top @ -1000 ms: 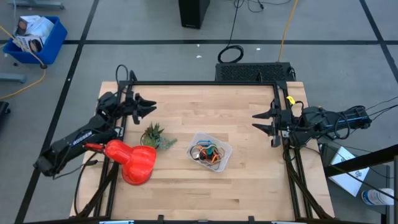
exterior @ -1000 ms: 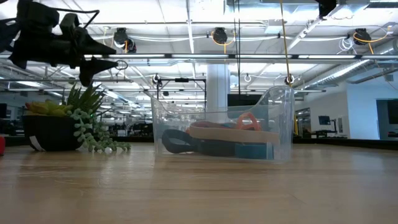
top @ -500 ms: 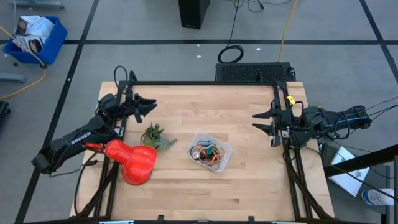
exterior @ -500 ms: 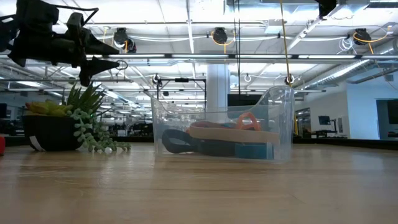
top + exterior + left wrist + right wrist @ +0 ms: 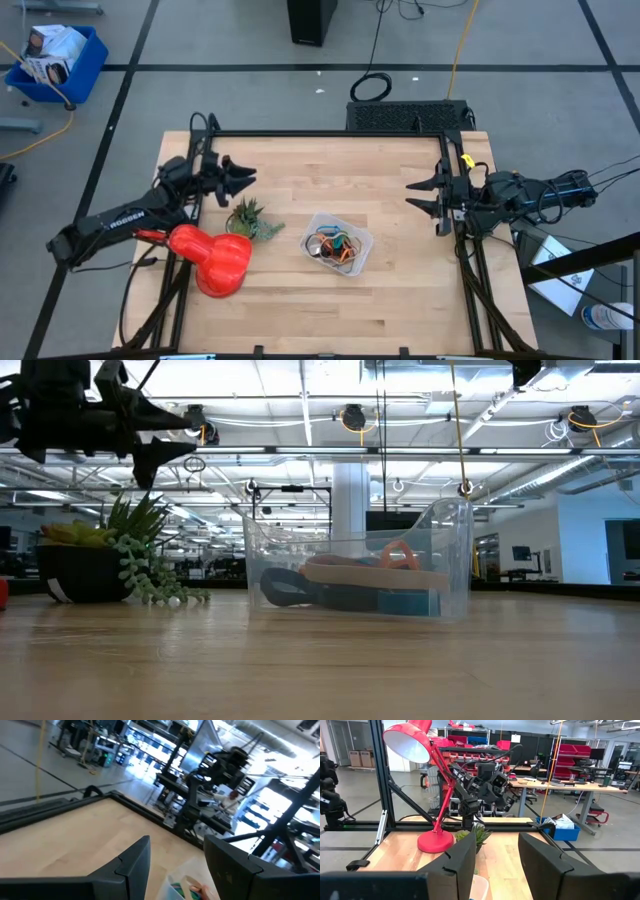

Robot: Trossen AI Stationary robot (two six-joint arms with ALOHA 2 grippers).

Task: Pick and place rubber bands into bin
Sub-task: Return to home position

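Note:
The clear bin (image 5: 338,245) rests on its base near the table's middle and holds several coloured rubber bands (image 5: 333,243); the low view shows the bin (image 5: 355,565) with the bands (image 5: 350,585) lying in it. My left gripper (image 5: 245,177) hovers open above the table's left side, beyond a small plant, with nothing between its fingers (image 5: 132,867). My right gripper (image 5: 418,196) stands open at the table's right edge, level, with nothing in it.
A small potted plant (image 5: 249,217) and a red desk lamp (image 5: 213,258) stand on the table's left side. Black frame rails (image 5: 330,134) run along the table's far, left and right edges. Bare wood lies along the near edge and the far middle.
My left gripper has swung a little toward the table's right and near side, turning toward the bin, and has stayed open. In the low view it has risen slightly.

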